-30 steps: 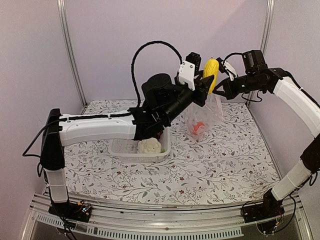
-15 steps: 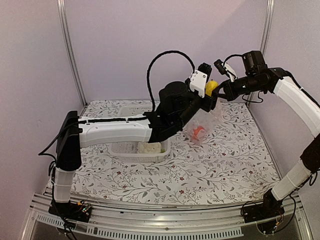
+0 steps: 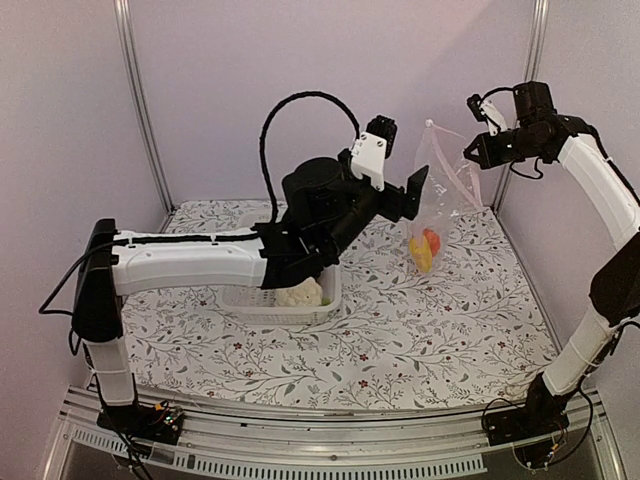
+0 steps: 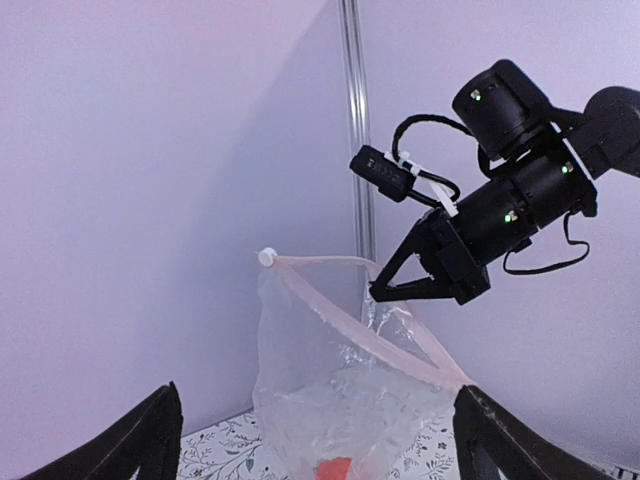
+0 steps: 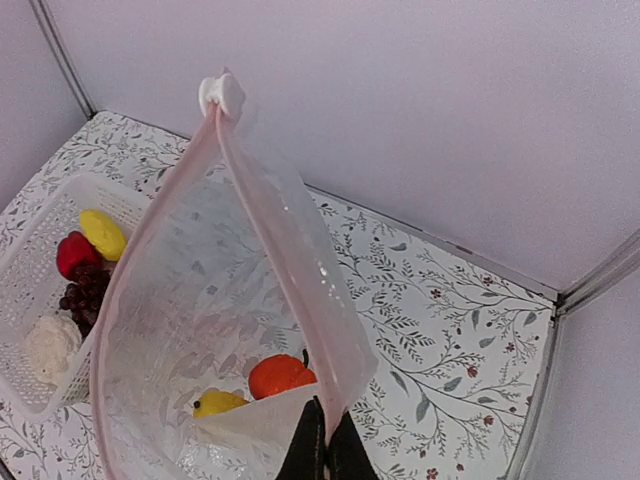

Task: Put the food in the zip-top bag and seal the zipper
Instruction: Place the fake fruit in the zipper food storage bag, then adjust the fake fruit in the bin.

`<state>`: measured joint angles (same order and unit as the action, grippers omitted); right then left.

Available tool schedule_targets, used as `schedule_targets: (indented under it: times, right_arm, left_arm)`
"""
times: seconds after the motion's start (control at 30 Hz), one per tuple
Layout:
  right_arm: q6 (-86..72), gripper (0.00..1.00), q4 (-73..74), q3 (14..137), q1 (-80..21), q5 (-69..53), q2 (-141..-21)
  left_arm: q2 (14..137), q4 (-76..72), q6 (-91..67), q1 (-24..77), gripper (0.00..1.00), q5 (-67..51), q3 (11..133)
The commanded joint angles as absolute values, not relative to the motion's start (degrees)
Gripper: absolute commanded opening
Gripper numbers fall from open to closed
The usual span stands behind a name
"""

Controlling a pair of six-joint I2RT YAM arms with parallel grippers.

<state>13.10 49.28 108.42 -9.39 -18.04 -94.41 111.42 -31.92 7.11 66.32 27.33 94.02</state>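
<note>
Nearest, the floral-cloth desk carries a white slotted basket. In the basket lie a white cauliflower, dark grapes, a red fruit and a yellow oval.

Beyond the basket, the left claw hangs in the air just beside the zip-top bag. Its jaws are spread wide, with nothing between them. The bag hangs open-mouthed from the right claw, which is pinched tight on the bag's mouth edge. The pinkish zipper runs up from that grip to a white slider at the strip's far end.

At the bag's bottom rest an orange-red piece and a yellow piece. Whether the bag's bottom touches the desk cannot be told.
</note>
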Motion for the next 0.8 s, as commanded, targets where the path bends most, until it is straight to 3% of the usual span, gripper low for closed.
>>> schedule_targets:
  times: [0.0, 0.2, 0.4, 0.77]
  right_arm:
    - [16.42, 0.0, 46.02, 109.13, -8.04, -7.46, -95.14]
    - [18.44, 0.0, 44.71, 95.97, -16.59, -11.8, -94.08]
    - [17.65, 0.0, 42.87, 89.28, -18.4, -16.31, -94.65]
    - [20.19, 0.0, 43.15, 88.04, -18.4, -29.28, -93.09]
  left_arm:
    - [104.6, -34.06, 3.82, 67.24, 0.94, 27.57, 86.8]
    - [101.54, -29.72, 0.31, 67.25, 0.93, 32.13, 78.71]
    - [99.72, -15.13, -9.18, 66.42, 0.93, 37.48, 78.31]
    - [98.26, 16.74, -32.49, 54.75, 0.93, 29.54, 77.52]
